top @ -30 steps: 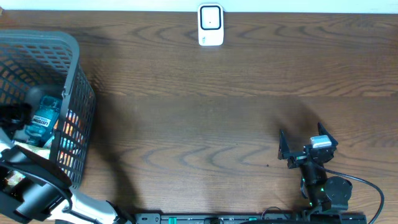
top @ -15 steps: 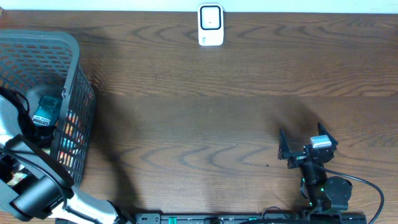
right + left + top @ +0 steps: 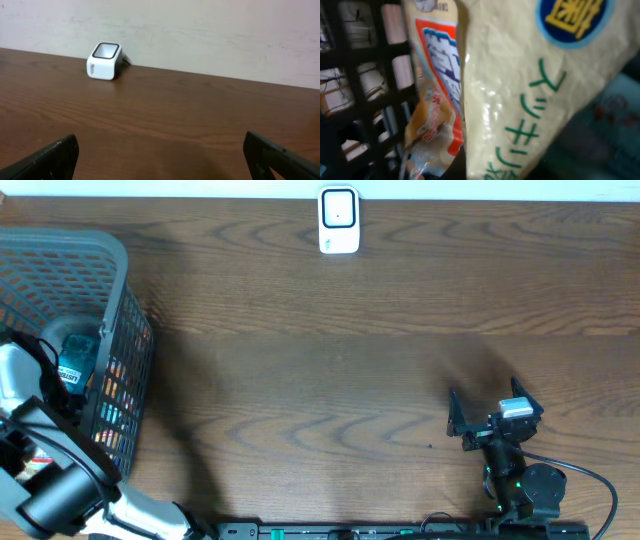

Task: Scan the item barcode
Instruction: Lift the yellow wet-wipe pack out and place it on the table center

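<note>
Left claw [image 3: 60,370] was down inside the grey basket [image 3: 128,290] at the worktop's [image 3: 320,380] left end, jaws together, any hold hidden; a pale packet [image 3: 520,100] with green lettering filled its camera; right claw [image 3: 490,412] rested spread apart, well apart from the white scanner [image 3: 339,220].

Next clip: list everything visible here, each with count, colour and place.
Table: one, brown wood, under everything.
Basket: one, grey mesh, left edge.
Scanner: one, white, far edge, centre.
Blue-labelled item: one, inside the basket.
Cream pouch: one, green lettering, inside the basket.
Orange packet: one, orange and white, beside the pouch.
Left arm: one, white and black, extends into the basket.
Right fingers: two, black, spread open, near right.
</note>
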